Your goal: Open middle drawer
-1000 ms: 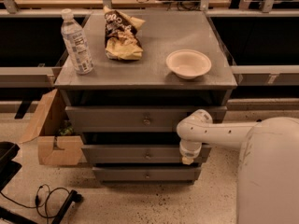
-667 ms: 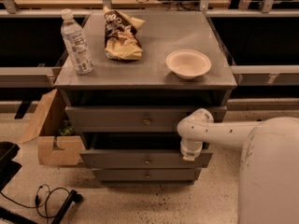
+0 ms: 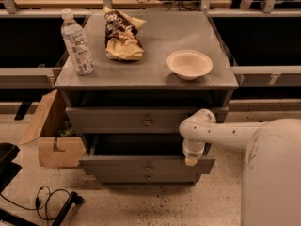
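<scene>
The middle drawer (image 3: 117, 165) sits low in the centre of the frame, its grey front standing proud of the top drawer (image 3: 113, 120) above it, with a dark open well showing behind its upper edge, so I judge it partly open already. My gripper (image 3: 191, 161) hangs at the right end of that front, its tip down at the top lip. Whether it is closed on the lip or merely hooked behind it I cannot tell from this view. The drawer reads as sheet metal: stiff, not fragile, probably light unless loaded, and I cannot see into the well to know. The small round knob (image 3: 148, 167) at mid-front is the centred hold, but it looks smooth and easy to slip off, so the top lip gives a surer purchase. Pulling from the right end is the catch. An off-centre pull may rack the drawer on its runners, so I would draw slowly and straight toward the bottom of the frame. The bottle (image 3: 76, 44) at the upper left of the cabinet top (image 3: 155, 36) looks tippable if the cabinet jerks.
</scene>
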`<state>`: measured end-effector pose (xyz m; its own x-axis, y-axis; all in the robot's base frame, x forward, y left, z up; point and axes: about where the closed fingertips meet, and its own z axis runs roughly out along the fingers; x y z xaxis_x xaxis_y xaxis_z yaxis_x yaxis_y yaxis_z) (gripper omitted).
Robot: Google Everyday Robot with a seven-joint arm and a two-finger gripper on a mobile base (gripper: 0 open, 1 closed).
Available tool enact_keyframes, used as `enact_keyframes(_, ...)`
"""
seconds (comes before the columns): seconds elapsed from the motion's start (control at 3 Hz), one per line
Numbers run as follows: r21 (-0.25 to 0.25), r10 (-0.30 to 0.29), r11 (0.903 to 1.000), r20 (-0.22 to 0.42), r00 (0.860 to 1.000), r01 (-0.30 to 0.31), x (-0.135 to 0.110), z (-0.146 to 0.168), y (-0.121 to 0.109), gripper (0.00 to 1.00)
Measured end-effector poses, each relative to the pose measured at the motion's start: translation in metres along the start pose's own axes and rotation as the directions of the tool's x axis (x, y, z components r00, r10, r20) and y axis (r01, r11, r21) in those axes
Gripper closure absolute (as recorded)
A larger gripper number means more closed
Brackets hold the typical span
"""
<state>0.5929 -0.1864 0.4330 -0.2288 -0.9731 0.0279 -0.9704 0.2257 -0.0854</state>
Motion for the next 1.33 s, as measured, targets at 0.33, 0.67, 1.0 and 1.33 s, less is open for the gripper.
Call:
enact_keyframes(0.33,0.000,0.000,1.0000,0.000,1.000,0.000,0.0000,0.0000,0.0000,0.64)
enact_keyframes(0.67,0.000,0.000,1.0000,0.000,1.000,0.000,0.0000,0.0000,0.0000,0.40)
enact_keyframes(1.0,0.000,0.000,1.0000,0.000,1.000,0.000,0.0000,0.0000,0.0000,0.18)
enact_keyframes(1.33,0.000,0.000,1.0000,0.000,1.000,0.000,0.0000,0.0001,0.0001,0.00)
